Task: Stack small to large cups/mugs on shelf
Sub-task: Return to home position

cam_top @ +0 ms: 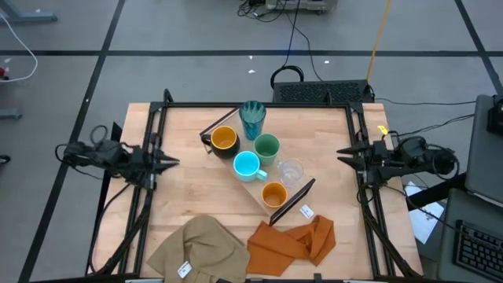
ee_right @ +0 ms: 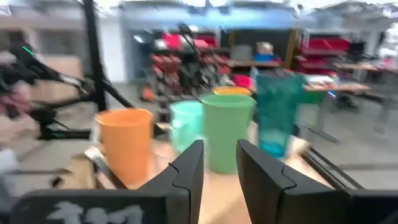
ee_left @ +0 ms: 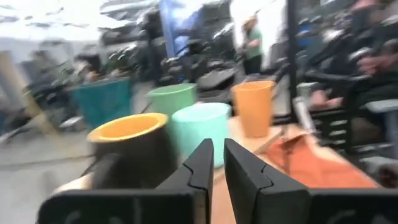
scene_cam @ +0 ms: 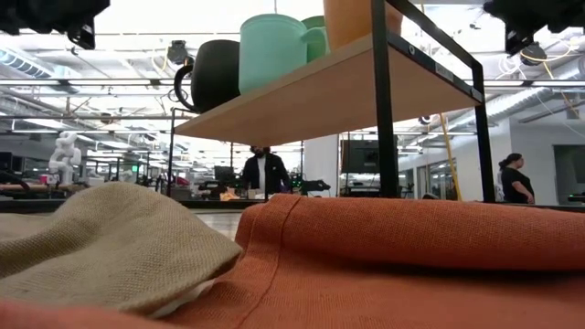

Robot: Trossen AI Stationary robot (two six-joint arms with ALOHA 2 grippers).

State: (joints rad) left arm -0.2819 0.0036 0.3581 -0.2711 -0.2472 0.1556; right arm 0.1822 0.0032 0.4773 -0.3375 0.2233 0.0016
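Note:
The shelf (cam_top: pixel 297 191), a light-wood plank with black wire brackets, lies slantwise mid-table. On it stand the ribbed teal cup (cam_top: pixel 252 118), the dark mug with yellow inside (cam_top: pixel 224 140), the green cup (cam_top: pixel 267 146), the light-blue mug (cam_top: pixel 247 164), the clear tumbler (cam_top: pixel 291 170) and the orange cup (cam_top: pixel 273 193), all upright on their bases. My left gripper (cam_top: pixel 174 163) hangs at the table's left edge, pointing level at the cups, shut and holding nothing (ee_left: pixel 217 155). My right gripper (cam_top: pixel 339 153) hangs at the right edge, facing them, a little open with nothing between its fingers (ee_right: pixel 221 155).
A tan cloth (cam_top: pixel 200 248) and an orange cloth (cam_top: pixel 295 240) lie crumpled at the table's near edge, filling the low view's foreground. A small white tag (cam_top: pixel 306 211) lies by the shelf's near bracket. People stand in the room beyond the table.

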